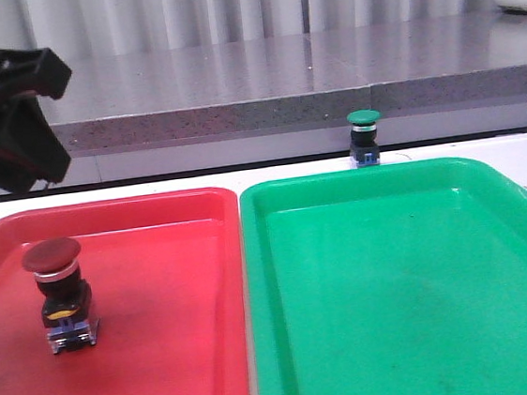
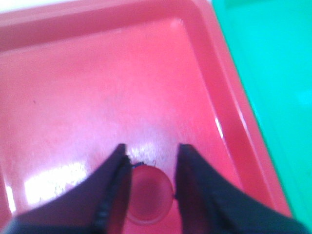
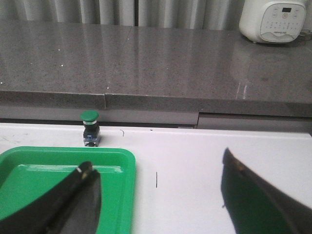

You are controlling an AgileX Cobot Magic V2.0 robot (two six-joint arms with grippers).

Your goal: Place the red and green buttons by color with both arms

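Observation:
The red button (image 1: 57,295) stands upright in the red tray (image 1: 152,209), in its left part. My left gripper (image 1: 20,119) hangs high above it at the upper left. In the left wrist view, the left gripper (image 2: 152,148) is open and the red cap (image 2: 150,195) shows far below between its fingers. The green button (image 1: 365,138) stands on the white table just behind the green tray (image 1: 356,180). It also shows in the right wrist view (image 3: 90,127). My right gripper (image 3: 156,161) is wide open and empty beside the green tray's corner (image 3: 122,161).
A grey stone counter ledge (image 1: 260,75) runs behind the table, close behind the green button. A white appliance (image 3: 275,19) stands on it at the far right. Bare white table (image 3: 195,161) lies to the right of the green tray.

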